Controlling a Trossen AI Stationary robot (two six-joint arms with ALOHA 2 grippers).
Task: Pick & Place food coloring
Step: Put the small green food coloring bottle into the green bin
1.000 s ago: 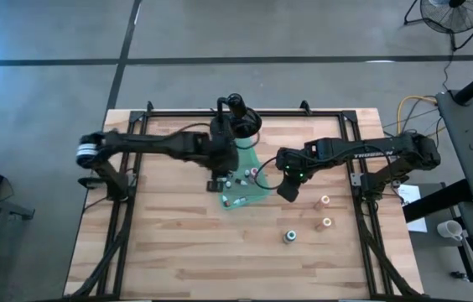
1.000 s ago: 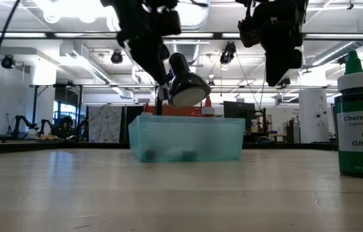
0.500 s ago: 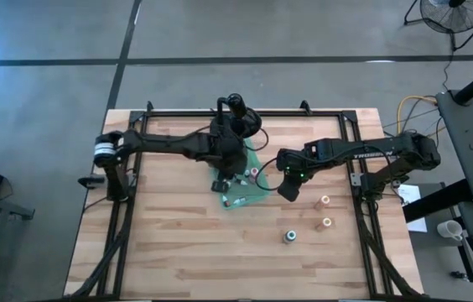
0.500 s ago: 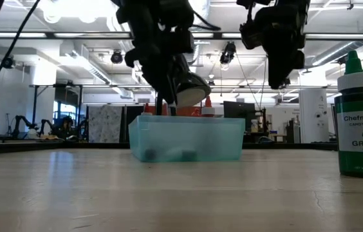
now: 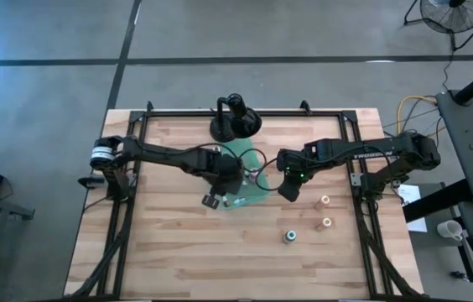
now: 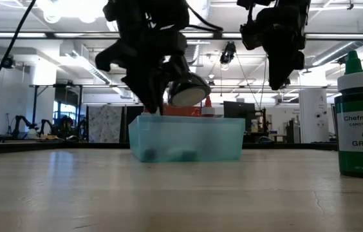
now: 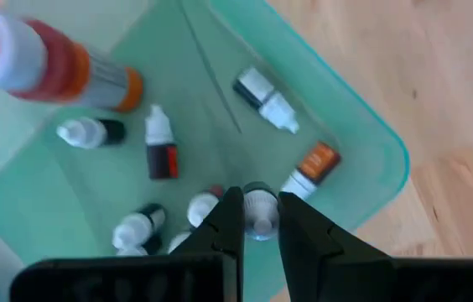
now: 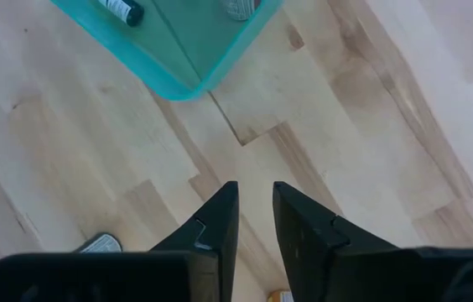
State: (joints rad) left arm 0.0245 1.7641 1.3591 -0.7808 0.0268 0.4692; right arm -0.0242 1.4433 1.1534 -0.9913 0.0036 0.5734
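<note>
The translucent teal tray (image 5: 253,164) holds several small food coloring bottles (image 7: 161,147), lying flat, beside a larger red-orange bottle (image 7: 60,67). My left gripper (image 5: 222,191) hangs shut over the tray's near left corner, pointing steeply down, its tips (image 6: 148,106) just above the rim. One bottle (image 7: 259,205) shows in the tray past the narrow slit between its fingers. My right gripper (image 5: 287,191) hovers shut over bare wood right of the tray and holds nothing. Three more bottles stand on the table: two orange-capped (image 5: 325,200), (image 5: 327,223) and one green (image 5: 289,237).
A black round-based stand (image 5: 235,122) rises at the table's far edge, just behind the tray. In the low view the green bottle (image 6: 360,116) stands close at the right. Bare wooden tabletop (image 5: 161,243) spreads on the near left.
My left gripper has come away from the stand and the tray's far end, gone toward the table's near edge and sunk, rolling as it went; it now hangs over the tray's near left corner. It has stayed shut. My right gripper has kept still.
</note>
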